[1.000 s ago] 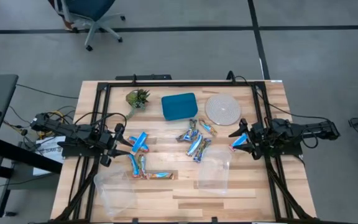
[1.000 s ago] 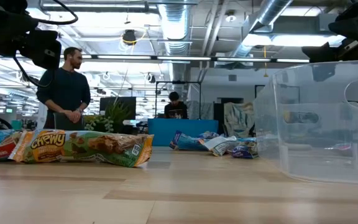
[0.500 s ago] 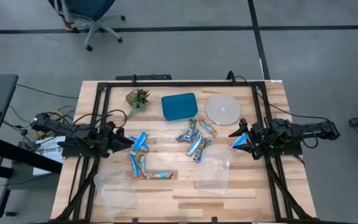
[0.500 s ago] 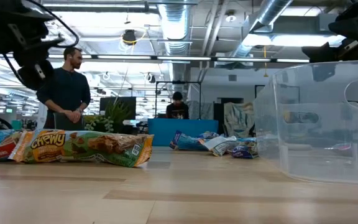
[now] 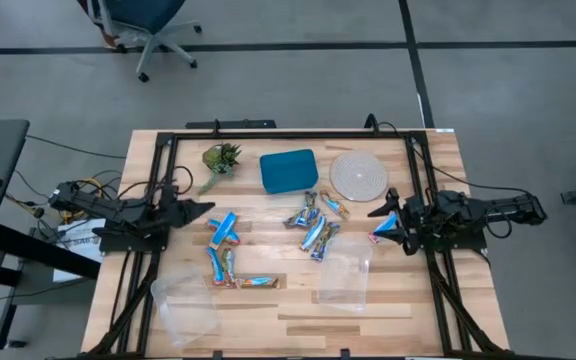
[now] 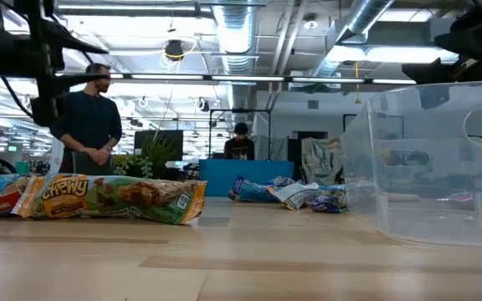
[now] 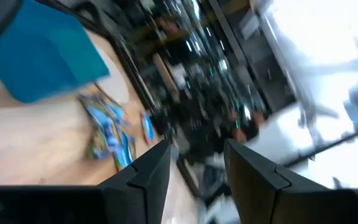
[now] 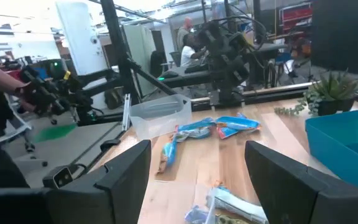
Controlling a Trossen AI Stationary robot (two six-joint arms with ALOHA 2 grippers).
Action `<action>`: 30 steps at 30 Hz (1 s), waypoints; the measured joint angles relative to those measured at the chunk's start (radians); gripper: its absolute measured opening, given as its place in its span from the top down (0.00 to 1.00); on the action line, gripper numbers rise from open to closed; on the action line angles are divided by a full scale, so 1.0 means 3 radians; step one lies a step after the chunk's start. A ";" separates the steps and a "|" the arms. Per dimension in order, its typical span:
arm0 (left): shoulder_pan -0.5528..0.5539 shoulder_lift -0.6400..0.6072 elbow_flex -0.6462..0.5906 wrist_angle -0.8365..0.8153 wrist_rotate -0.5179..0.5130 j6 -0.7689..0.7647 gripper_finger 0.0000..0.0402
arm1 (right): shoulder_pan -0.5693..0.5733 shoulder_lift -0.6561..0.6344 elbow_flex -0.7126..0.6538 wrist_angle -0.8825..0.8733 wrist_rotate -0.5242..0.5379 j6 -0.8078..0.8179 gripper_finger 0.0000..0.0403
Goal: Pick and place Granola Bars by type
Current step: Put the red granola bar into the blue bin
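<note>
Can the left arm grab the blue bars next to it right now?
Probably yes. The left tool is open and empty, and the two blue bars lie just beside it on the table with nothing covering them or standing between.

Two clear plastic tubs [image 5: 184, 308] sit on the table. One teal box [image 5: 288, 170], one round white disc [image 5: 358, 175], one small green plant [image 5: 221, 158]. Roughly a dozen granola bars [image 5: 313, 225], the overlapping ones hard to separate.
</note>
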 joint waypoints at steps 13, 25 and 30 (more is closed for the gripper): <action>0.0001 0.0000 0.0000 0.0003 -0.0597 -0.0502 0.64 | 0.0000 -0.0003 -0.0001 0.0705 0.0166 0.1673 0.37; 0.0001 0.0034 0.0036 -0.0030 -0.0612 -0.0367 0.64 | -0.0009 0.0060 0.0141 0.0828 0.0698 0.2062 0.37; -0.0002 0.0309 0.0354 0.0044 -0.0566 0.0097 0.64 | -0.0045 0.0574 0.0720 0.0503 0.0694 0.1675 0.37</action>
